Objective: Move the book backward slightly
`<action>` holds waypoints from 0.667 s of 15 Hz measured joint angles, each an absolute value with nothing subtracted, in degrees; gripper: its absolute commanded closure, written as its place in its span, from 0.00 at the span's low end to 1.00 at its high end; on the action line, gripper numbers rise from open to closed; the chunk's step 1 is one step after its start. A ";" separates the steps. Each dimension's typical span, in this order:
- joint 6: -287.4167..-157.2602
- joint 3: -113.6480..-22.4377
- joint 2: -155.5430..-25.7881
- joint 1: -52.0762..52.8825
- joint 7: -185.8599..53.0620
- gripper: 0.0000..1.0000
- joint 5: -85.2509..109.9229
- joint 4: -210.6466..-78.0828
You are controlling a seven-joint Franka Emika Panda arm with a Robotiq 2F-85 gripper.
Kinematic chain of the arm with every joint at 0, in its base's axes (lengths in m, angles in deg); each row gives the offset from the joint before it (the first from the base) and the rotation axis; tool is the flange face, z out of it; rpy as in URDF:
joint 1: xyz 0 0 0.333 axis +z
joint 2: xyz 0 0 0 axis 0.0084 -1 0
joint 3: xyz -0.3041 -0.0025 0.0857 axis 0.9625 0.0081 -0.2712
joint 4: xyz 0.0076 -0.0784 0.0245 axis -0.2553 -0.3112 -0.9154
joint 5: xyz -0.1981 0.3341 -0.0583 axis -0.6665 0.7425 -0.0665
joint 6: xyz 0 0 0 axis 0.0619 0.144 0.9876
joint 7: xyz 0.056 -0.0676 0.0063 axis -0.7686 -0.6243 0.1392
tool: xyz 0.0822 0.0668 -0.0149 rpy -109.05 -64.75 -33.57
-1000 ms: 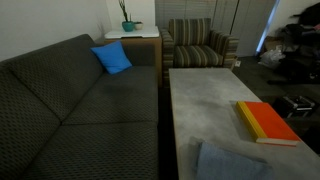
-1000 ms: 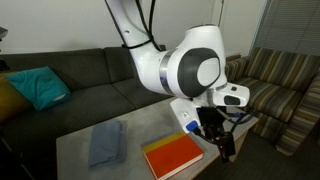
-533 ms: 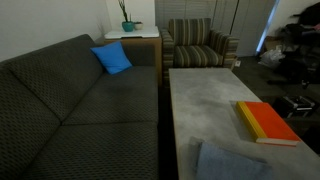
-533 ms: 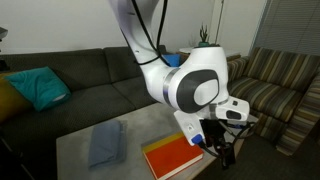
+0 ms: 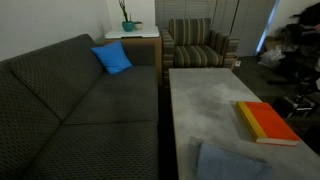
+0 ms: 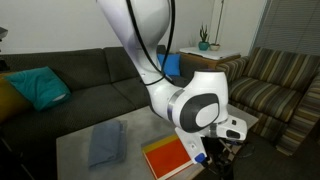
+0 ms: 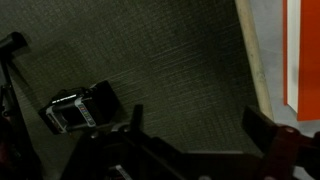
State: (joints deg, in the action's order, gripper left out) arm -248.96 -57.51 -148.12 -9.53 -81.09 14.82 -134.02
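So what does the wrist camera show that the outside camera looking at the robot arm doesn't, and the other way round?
Only the wrist view shows a small black device lying on the dark carpet beside the table. Only the exterior view shows the white arm, the grey couch, a teal pillow, the folded cloth and a striped armchair. Both show the orange book, the table's edge and the open claw, off the table's side near the book.
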 measured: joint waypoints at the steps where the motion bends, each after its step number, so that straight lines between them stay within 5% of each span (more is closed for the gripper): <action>1: -248.79 -57.65 -149.28 -9.75 -81.02 0.00 14.88 -133.08; 10: -245.97 -58.63 -158.36 -10.36 -79.33 0.00 15.13 -122.83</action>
